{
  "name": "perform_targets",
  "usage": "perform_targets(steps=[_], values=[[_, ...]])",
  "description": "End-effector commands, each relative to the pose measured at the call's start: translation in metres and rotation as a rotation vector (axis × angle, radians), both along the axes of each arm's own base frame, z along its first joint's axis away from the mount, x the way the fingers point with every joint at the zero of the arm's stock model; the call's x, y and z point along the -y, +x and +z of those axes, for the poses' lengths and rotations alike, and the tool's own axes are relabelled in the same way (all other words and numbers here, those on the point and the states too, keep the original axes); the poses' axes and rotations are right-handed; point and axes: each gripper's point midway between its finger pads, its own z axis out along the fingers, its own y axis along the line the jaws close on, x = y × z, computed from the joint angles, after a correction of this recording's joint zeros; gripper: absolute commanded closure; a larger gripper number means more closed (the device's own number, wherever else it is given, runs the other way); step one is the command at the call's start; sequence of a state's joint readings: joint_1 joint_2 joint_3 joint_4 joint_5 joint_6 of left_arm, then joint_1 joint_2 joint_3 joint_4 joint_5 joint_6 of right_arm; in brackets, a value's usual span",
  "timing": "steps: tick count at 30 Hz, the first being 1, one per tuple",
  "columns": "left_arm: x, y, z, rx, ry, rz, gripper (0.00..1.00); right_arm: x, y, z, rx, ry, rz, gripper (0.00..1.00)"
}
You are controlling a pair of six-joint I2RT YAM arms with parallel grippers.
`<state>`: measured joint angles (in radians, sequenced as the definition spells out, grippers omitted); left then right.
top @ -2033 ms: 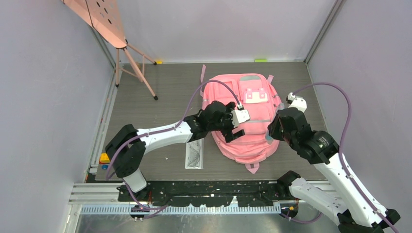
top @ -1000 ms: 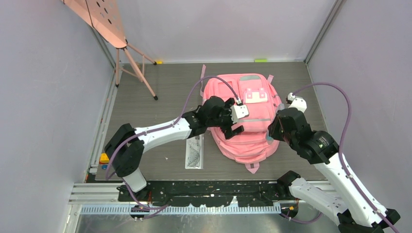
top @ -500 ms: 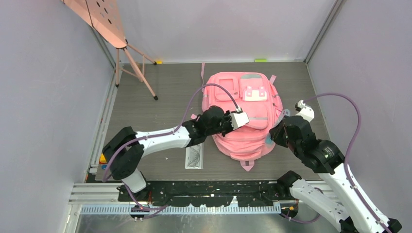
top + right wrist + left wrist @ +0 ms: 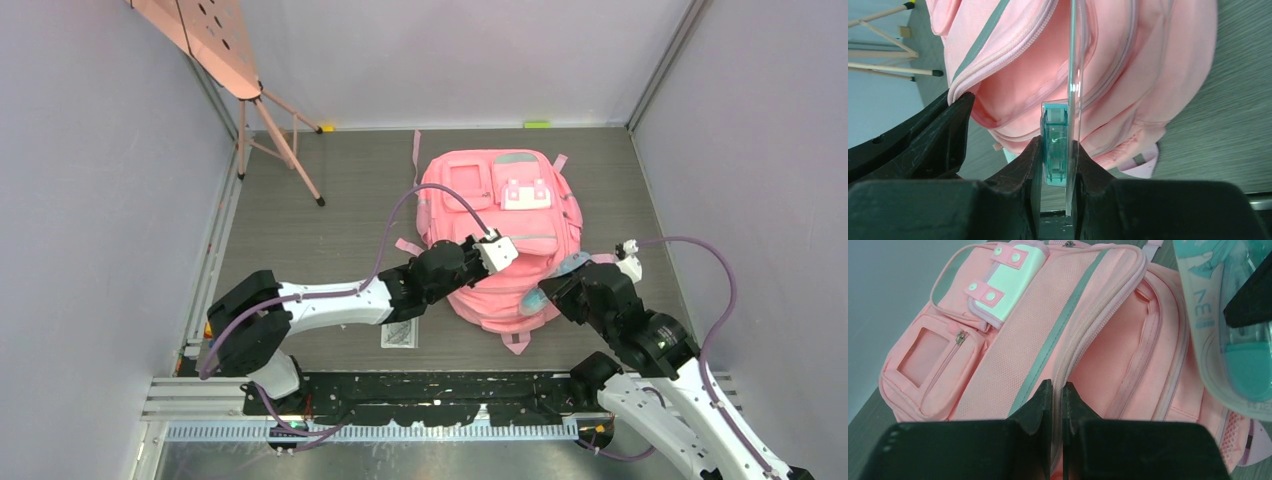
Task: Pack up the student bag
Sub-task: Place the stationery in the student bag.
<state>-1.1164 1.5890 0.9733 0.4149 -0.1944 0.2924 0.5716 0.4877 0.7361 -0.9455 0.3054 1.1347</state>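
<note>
The student bag [image 4: 505, 215], a pink backpack, lies flat on the table with its front pockets up; it also fills the left wrist view [image 4: 1013, 330] and the right wrist view [image 4: 1048, 70]. My left gripper [image 4: 478, 272] is at the bag's near left side, shut [image 4: 1056, 392] on the bag's zipper edge. My right gripper [image 4: 560, 283] hovers at the bag's near right corner, shut [image 4: 1055, 152] on a teal and clear plastic item [image 4: 1054, 145]. That item [image 4: 1233, 340] sits just right of the pinched edge.
A clear ruler-like piece [image 4: 400, 322] lies on the table left of the bag, under my left arm. A pink board on a wooden easel [image 4: 262, 120] stands at the back left. Small yellow and blue bits [image 4: 215, 327] lie at the left rail.
My left gripper shut on the bag's zipper edge and rose a little. The right arm moved down and toward the near side with the teal item. The bag shifted slightly.
</note>
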Motion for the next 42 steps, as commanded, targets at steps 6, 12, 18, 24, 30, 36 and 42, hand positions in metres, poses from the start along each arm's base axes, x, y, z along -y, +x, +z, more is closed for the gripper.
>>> perform_targets(steps=[6,12,18,24,30,36,42], values=[[0.004,-0.004,0.109,0.025,-0.34,0.017,1.0,-0.029,0.029,0.034,0.151,0.332,-0.087,1.0],[0.007,-0.008,0.109,-0.004,-0.321,-0.003,1.0,-0.036,0.041,0.046,0.241,0.483,-0.125,1.0],[0.014,-0.012,0.111,-0.037,-0.299,-0.034,1.0,-0.036,0.057,0.045,0.313,0.554,-0.174,1.0],[0.017,-0.019,0.114,-0.076,-0.32,-0.068,1.0,-0.019,0.074,0.02,0.339,0.529,-0.31,1.0],[0.021,-0.025,0.113,-0.119,-0.336,-0.088,1.0,-0.018,0.098,-0.017,0.311,0.509,-0.418,1.0],[0.022,-0.027,0.104,-0.155,-0.326,-0.092,1.0,-0.028,0.129,-0.018,0.338,0.478,-0.451,0.97],[0.02,-0.023,0.101,-0.165,-0.308,-0.066,1.0,-0.032,0.15,-0.035,0.351,0.398,-0.47,0.85]])
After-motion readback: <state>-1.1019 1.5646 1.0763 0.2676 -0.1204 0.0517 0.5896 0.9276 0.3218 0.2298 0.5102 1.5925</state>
